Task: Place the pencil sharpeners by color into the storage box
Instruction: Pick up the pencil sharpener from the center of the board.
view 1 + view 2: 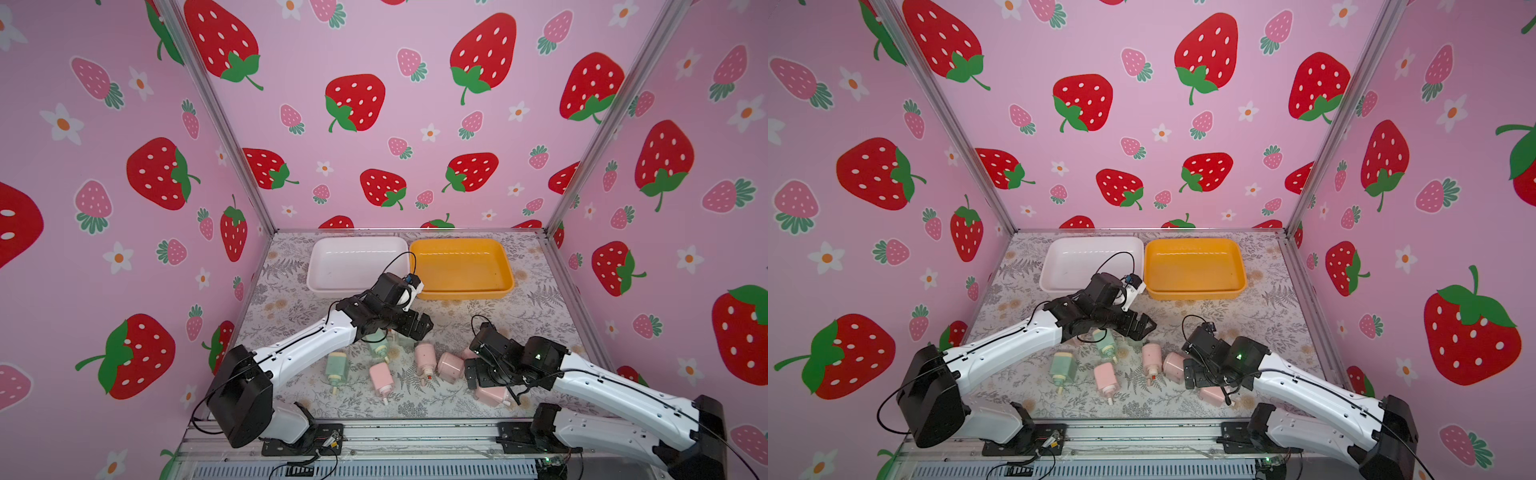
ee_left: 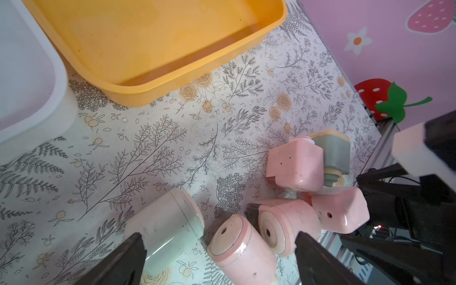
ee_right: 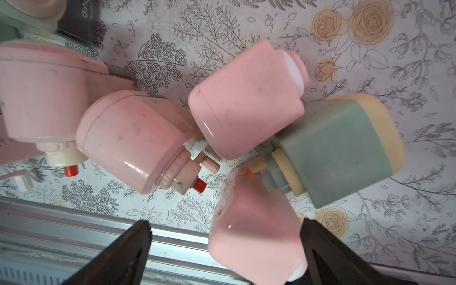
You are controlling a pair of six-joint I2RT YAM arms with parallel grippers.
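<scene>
Top views look down on everything; close wrist views seemingly share pink sharpeners [image 2: 293, 165].

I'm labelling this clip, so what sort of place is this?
Likely a robot test booth: strawberry-print walls on an aluminium frame enclose a floral tabletop, with a left arm and right arm mounted at its front.
</scene>
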